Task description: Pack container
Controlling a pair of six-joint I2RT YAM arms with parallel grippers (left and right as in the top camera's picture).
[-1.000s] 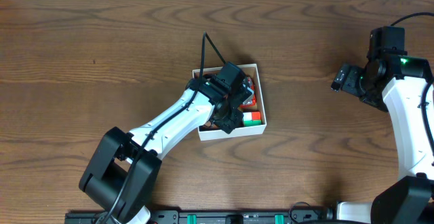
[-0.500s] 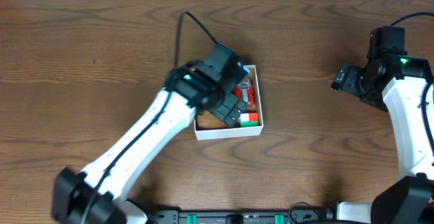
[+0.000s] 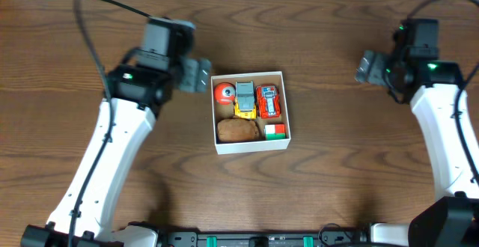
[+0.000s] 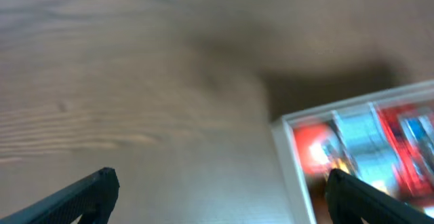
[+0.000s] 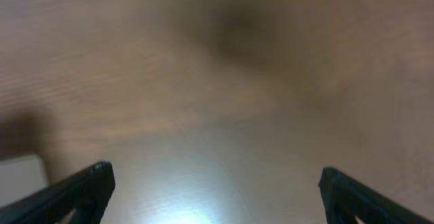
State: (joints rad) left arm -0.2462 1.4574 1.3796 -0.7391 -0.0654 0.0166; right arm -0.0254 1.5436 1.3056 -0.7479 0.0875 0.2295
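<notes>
The container (image 3: 251,145), a shallow square white box, sits at the table's middle. Inside lie a red ball (image 3: 222,91), a grey and yellow toy (image 3: 245,97), a red car (image 3: 268,101), a brown lump (image 3: 238,130) and a small green, red and white block (image 3: 275,132). My left gripper (image 3: 200,75) hangs open just left of the box's upper-left corner, holding nothing. Its wrist view is blurred: the box corner (image 4: 293,157) and the red ball (image 4: 313,149) show by the right finger (image 4: 366,198). My right gripper (image 3: 364,67) is open and empty far to the right.
Brown wood-grain table (image 3: 337,172) runs all round the box. In the right wrist view my gripper (image 5: 217,183) hangs over bare, blurred wood with a bright glare, and a pale patch (image 5: 20,173) shows at the left edge. A black rail (image 3: 262,239) borders the front edge.
My left arm has risen out of the container and swung back to the left, jaws now open; the toys stay in the box. The right arm shifted slightly up and left.
</notes>
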